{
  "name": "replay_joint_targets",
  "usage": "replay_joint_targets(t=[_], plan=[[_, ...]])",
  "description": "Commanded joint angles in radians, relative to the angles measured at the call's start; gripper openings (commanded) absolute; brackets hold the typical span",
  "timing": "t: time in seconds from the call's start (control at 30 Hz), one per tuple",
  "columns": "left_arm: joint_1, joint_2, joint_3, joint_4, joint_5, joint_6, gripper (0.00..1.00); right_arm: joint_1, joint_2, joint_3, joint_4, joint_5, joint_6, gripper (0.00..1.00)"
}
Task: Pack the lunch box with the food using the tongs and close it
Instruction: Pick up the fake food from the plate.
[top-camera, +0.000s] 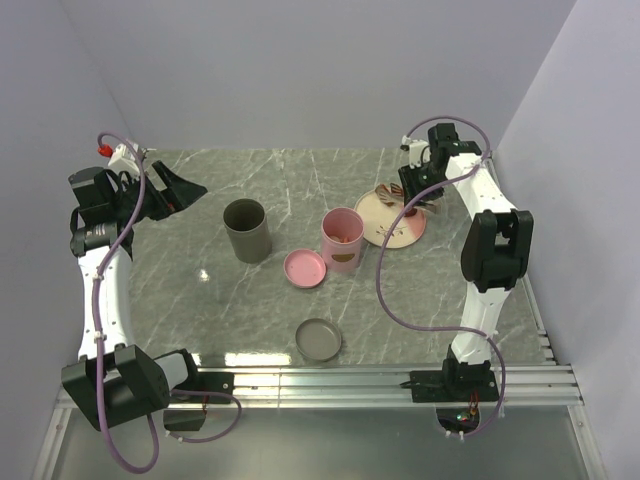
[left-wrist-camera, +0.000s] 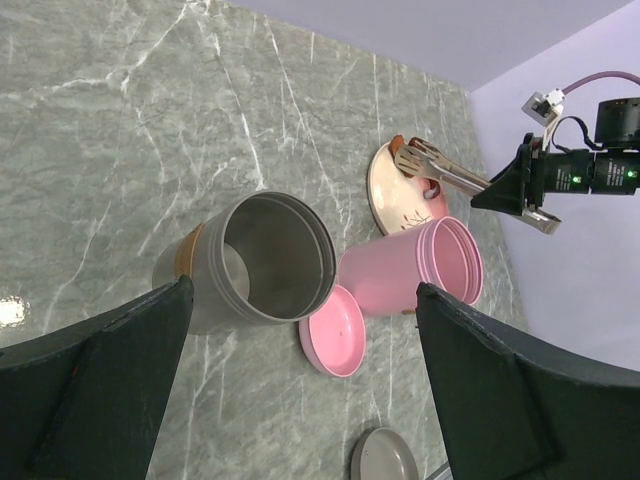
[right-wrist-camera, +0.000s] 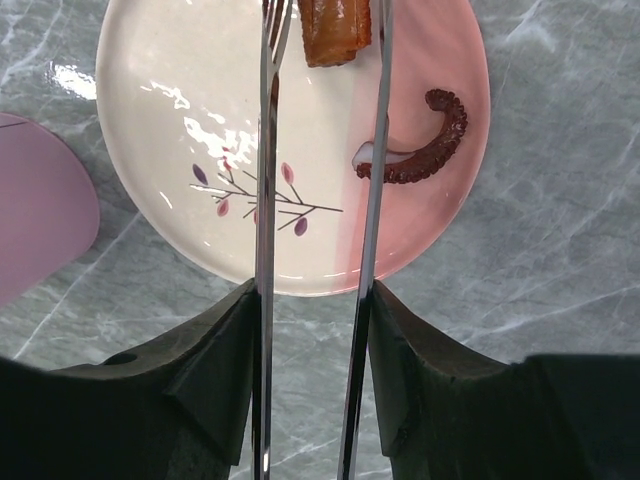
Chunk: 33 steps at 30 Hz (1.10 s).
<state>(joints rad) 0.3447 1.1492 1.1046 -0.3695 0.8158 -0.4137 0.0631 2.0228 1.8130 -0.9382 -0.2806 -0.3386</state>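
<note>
The pink lunch box (top-camera: 342, 240) (left-wrist-camera: 415, 270) stands open mid-table, its pink lid (top-camera: 305, 268) (left-wrist-camera: 335, 330) lying beside it. My right gripper (top-camera: 420, 190) (right-wrist-camera: 312, 300) is shut on the grey tongs (right-wrist-camera: 265, 200) (left-wrist-camera: 440, 170), which reach out over the plate (top-camera: 390, 225) (right-wrist-camera: 170, 120). A reddish-brown piece of food (right-wrist-camera: 335, 30) sits between the tong tips at the plate's far side; whether the tips pinch it I cannot tell. A curled, tentacle-like piece (right-wrist-camera: 420, 140) lies just outside the right tong arm. My left gripper (top-camera: 172, 190) (left-wrist-camera: 302, 290) hangs open at the far left, holding nothing.
A grey metal canister (top-camera: 246, 230) (left-wrist-camera: 265, 260) stands open left of the lunch box. Its grey lid (top-camera: 318, 340) (left-wrist-camera: 385, 460) lies near the front rail. Walls close in the table on the left, back and right.
</note>
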Motion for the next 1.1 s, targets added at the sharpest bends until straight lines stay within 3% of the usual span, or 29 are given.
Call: replay_joint_targets(t=[0.0, 0.3, 0.8, 1.07], plan=[[0.004, -0.005, 0.003, 0.034, 0.02, -0.007, 0.99, 0.01, 0.01, -0.015, 0.035, 0.015, -0.016, 0.51], [0.004, 0.004, 0.006, 0.034, 0.02, -0.004, 0.99, 0.014, -0.015, -0.049, 0.044, 0.011, -0.01, 0.45], [0.004, -0.014, 0.018, 0.02, 0.029, 0.003, 0.99, -0.011, -0.217, -0.095, -0.005, -0.051, 0.003, 0.38], [0.004, -0.019, 0.009, 0.029, 0.034, -0.004, 0.99, -0.014, -0.289, 0.0, -0.094, -0.136, 0.036, 0.38]])
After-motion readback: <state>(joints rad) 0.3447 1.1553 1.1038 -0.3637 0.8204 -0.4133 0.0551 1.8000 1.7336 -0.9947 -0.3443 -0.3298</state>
